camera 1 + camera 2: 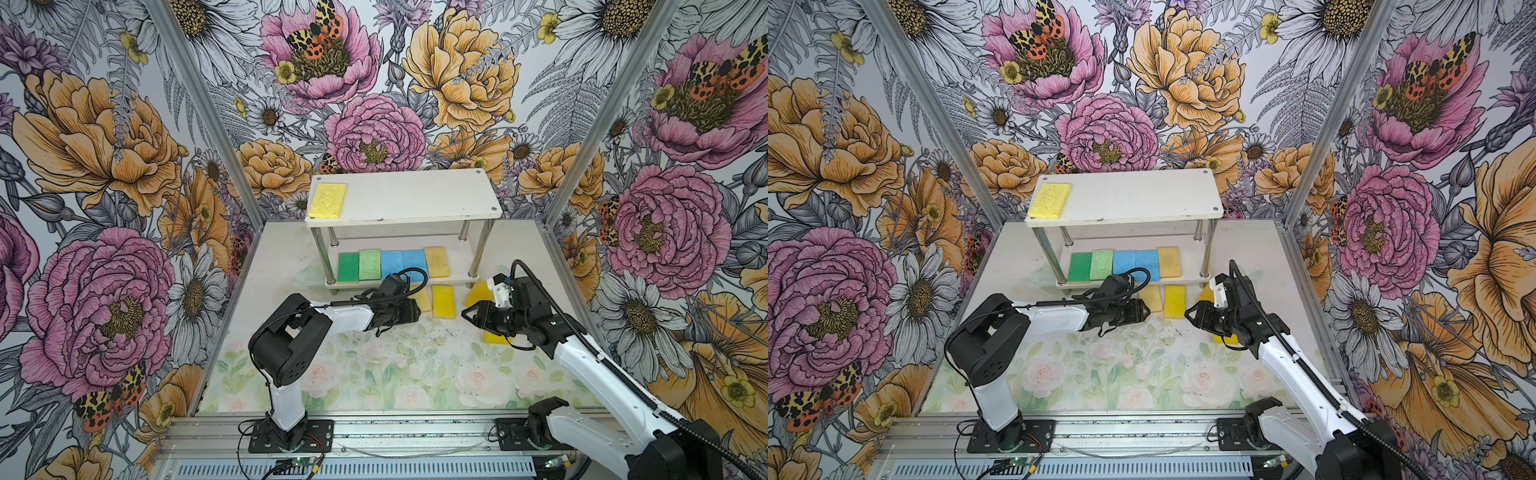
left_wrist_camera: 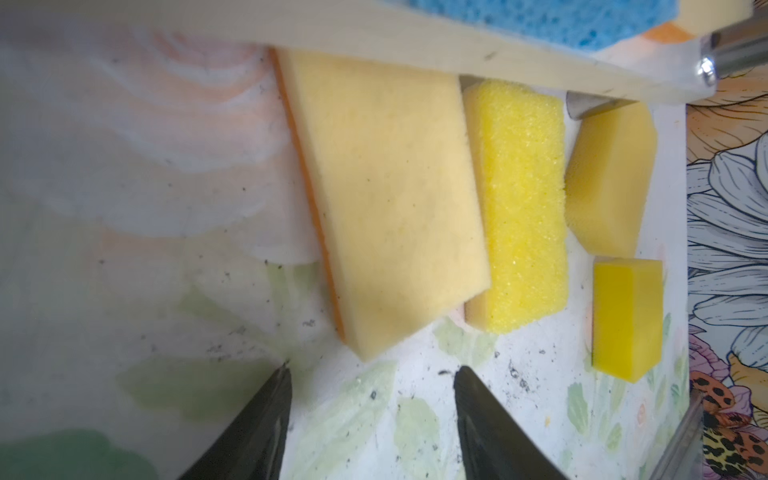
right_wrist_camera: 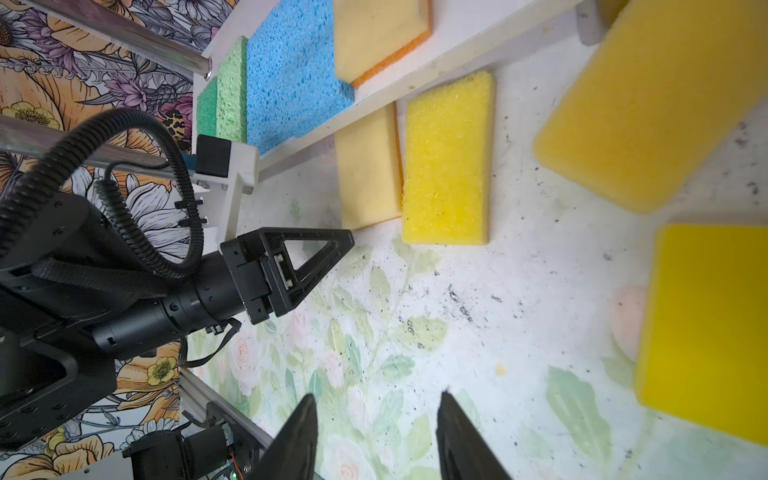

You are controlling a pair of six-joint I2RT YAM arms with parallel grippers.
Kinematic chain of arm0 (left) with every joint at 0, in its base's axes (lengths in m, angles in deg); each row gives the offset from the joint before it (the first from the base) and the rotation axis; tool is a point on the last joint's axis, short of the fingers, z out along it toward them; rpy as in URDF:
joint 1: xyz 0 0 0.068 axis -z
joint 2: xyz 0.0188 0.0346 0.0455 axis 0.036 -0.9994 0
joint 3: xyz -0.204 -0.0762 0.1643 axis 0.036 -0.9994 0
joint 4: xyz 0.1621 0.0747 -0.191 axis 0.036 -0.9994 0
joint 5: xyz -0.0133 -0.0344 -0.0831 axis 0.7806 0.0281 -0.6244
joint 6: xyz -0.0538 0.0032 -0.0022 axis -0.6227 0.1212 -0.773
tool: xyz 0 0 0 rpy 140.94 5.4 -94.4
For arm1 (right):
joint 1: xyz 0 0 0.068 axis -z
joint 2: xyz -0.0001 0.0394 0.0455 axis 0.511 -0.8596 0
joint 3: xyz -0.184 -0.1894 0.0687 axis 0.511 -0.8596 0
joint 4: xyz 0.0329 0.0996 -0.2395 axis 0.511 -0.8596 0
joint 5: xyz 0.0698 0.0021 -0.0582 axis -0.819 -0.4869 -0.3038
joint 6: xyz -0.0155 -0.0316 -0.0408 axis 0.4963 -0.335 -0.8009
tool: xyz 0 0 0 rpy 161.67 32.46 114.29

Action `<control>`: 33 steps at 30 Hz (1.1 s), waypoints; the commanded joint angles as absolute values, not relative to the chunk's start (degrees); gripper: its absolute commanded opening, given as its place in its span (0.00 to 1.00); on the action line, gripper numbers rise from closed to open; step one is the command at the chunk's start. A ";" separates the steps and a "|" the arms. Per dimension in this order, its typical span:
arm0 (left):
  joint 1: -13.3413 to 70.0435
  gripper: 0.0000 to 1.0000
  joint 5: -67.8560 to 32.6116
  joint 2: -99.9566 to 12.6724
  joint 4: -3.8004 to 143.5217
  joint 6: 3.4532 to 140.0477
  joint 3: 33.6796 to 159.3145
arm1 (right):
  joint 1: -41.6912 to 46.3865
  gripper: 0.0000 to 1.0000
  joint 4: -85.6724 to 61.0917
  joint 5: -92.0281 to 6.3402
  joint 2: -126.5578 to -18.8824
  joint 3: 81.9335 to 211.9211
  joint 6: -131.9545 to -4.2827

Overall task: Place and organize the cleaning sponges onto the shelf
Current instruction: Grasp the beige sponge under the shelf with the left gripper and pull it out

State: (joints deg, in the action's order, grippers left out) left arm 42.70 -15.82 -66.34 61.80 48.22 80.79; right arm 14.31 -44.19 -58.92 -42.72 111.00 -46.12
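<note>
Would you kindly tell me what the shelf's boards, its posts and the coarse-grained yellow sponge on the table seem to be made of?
Shelf boards: matte white, likely painted or laminated wood; flat, with small dark scuffs on the edge.
Posts: polished metal, judging by the mirror-like shine.
Coarse yellow sponge: open-pored synthetic foam, probably; its surface looks grainy and glints.

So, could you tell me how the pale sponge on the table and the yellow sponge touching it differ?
The pale sponge is cream with an orange backing; the yellow sponge shows only bright yellow. The pale sponge looks smooth, the yellow sponge coarse and grainy. Both are flat rectangles lying long sides together.
</note>
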 commanded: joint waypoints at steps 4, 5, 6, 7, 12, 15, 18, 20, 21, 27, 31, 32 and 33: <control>41.99 0.55 -12.11 -68.93 64.96 47.17 81.80 | 14.76 0.48 -43.37 -60.52 -42.05 111.86 -46.74; 41.88 0.53 -11.96 -69.28 65.46 46.83 81.80 | 14.82 0.48 -43.37 -60.52 -42.10 111.99 -46.79; 41.88 0.50 -12.00 -69.51 65.88 46.31 81.65 | 14.81 0.48 -43.37 -60.64 -42.09 112.11 -46.72; 41.89 0.49 -11.95 -69.81 66.35 45.99 81.56 | 14.90 0.48 -43.38 -60.83 -42.05 112.20 -46.63; 42.06 0.44 -11.70 -70.77 67.15 45.08 81.44 | 14.91 0.48 -43.39 -61.21 -41.13 112.39 -46.23; 42.06 0.34 -11.95 -71.33 67.55 44.95 81.54 | 14.91 0.48 -43.39 -61.50 -40.91 112.56 -45.83; 42.12 0.24 -12.38 -71.54 67.52 44.86 81.58 | 14.90 0.48 -43.38 -61.59 -40.43 112.75 -45.53; 42.12 0.15 -12.90 -71.31 67.49 44.85 81.41 | 14.87 0.48 -43.42 -61.53 -40.05 112.74 -45.36; 42.13 0.12 -13.26 -71.18 67.53 44.85 81.30 | 14.91 0.48 -43.38 -61.54 -39.79 112.65 -45.23; 42.62 0.08 -14.65 -67.32 65.56 43.08 79.01 | 14.90 0.49 -43.38 -61.86 -38.25 112.05 -44.90; 44.02 0.08 -15.95 -62.67 59.21 44.04 78.51 | 14.88 0.49 -43.38 -62.22 -37.74 111.73 -44.70; 44.51 0.08 -16.30 -61.55 57.57 44.34 78.23 | 14.91 0.49 -43.38 -62.23 -37.75 111.60 -44.65; 44.85 0.08 -16.33 -60.53 56.03 44.66 77.92 | 14.88 0.49 -43.37 -62.35 -37.74 111.44 -44.61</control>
State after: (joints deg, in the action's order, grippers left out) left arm 43.64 -14.40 -64.26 61.72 44.17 78.82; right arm 14.59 -44.19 -61.43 -38.74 111.02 -45.13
